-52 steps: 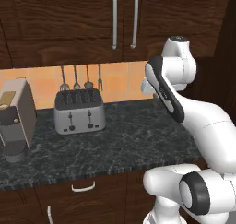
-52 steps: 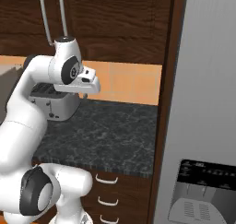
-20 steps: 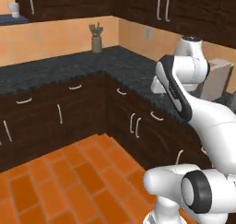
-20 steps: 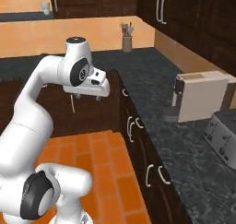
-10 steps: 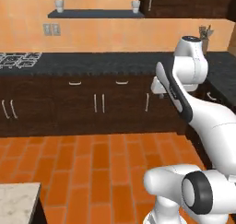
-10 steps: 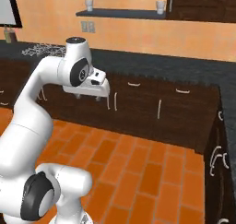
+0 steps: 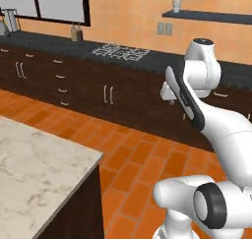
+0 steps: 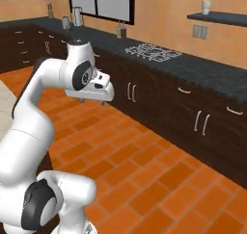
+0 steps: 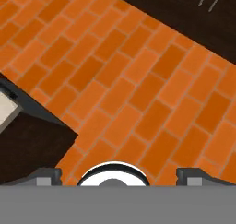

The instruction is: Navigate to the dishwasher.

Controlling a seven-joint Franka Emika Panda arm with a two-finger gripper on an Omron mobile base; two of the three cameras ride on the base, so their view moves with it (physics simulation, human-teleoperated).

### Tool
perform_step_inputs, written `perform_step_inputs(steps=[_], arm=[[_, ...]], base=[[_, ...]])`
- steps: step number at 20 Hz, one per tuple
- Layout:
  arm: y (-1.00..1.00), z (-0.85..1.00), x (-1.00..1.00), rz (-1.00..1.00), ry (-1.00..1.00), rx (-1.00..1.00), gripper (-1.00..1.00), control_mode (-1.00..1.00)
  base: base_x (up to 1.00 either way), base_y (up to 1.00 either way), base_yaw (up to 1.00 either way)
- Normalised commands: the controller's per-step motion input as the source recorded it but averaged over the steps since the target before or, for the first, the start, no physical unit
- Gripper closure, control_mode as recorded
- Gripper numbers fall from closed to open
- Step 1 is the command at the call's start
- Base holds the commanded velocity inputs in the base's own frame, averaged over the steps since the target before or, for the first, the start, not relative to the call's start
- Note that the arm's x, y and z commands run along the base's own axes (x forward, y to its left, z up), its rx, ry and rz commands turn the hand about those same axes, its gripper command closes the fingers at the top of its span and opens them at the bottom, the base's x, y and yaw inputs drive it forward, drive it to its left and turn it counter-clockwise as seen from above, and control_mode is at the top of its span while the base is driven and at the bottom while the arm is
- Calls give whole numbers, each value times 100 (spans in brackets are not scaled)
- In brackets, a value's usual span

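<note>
you're looking across orange brick floor (image 7: 123,154) at dark cabinets (image 7: 98,90) under a black counter (image 7: 59,44) with a cooktop (image 7: 120,50); a marble island top (image 7: 34,174) sits lower left.

One cooktop (image 7: 121,50), one cup (image 7: 176,5) (on one shelf (image 7: 211,16)).

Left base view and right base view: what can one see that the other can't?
The left base view has the marble island top in its lower left, the right base view only a sliver of it at its left edge. Both have the tall jug on the far counter. Both share the stove grates, the window, the wall shelf with a cup, the brick floor and the gripper.
</note>
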Motion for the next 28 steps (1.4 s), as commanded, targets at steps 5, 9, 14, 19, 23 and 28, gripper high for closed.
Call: perform_step_inputs(steps=[5, 9, 14, 19, 23, 28], arm=[[0, 0, 0, 0, 0, 0, -100, 100], [0, 0, 0, 0, 0, 0, -100, 100], [0, 0, 0, 0, 0, 0, -100, 100], [0, 0, 0, 0, 0, 0, -100, 100], [0, 0, 0, 0, 0, 0, -100, 100], [0, 0, 0, 0, 0, 0, -100, 100]], base=[[1, 0, 76], [6, 0, 69], [22, -3, 65], [36, -17, 58], [53, -11, 57], [69, -42, 37]])
